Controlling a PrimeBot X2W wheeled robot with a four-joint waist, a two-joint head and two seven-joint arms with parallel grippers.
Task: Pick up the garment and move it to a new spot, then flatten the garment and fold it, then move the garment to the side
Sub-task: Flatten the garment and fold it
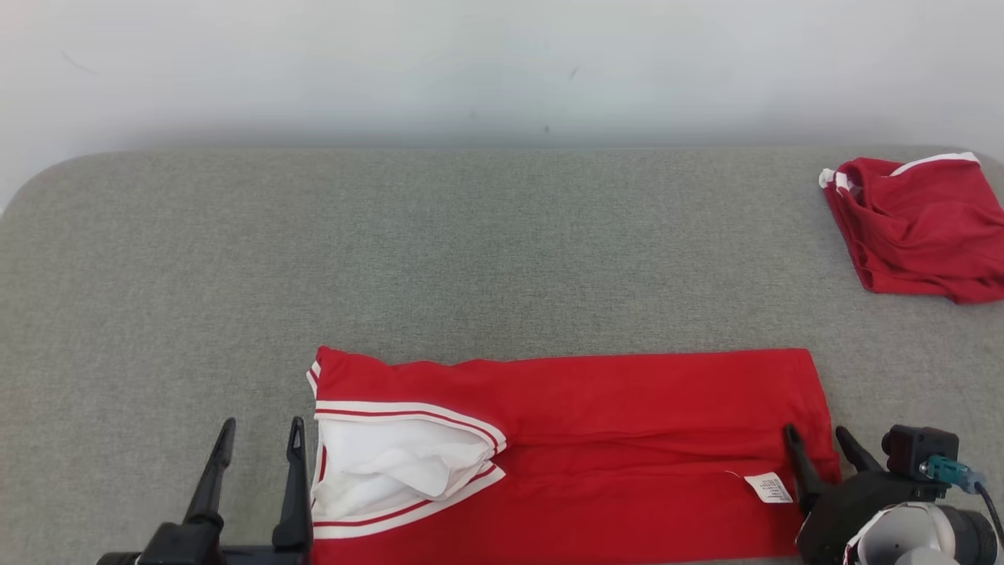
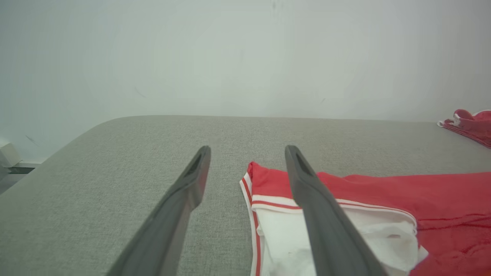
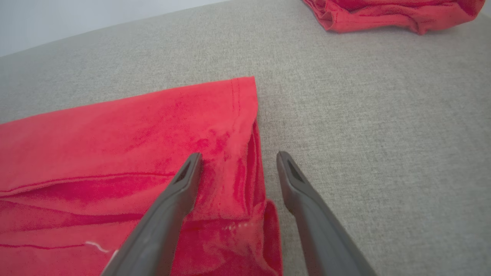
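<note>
Two empty grippers are seen with jaws spread: the left gripper [image 1: 262,424] is set just beside the collar end of the red garment [image 1: 627,408], the right gripper [image 1: 816,431] astride its hem edge

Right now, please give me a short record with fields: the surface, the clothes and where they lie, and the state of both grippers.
surface: grey padded table
main item: red garment, folded into a long strip along the near edge
its left end: white-trimmed opening, white inside showing
its right end: straight hem, small white label nearby
other item: second red garment, bunched, far right
left gripper: open, at the left end, holding nothing
right gripper: open, over the right hem, holding nothing
</note>
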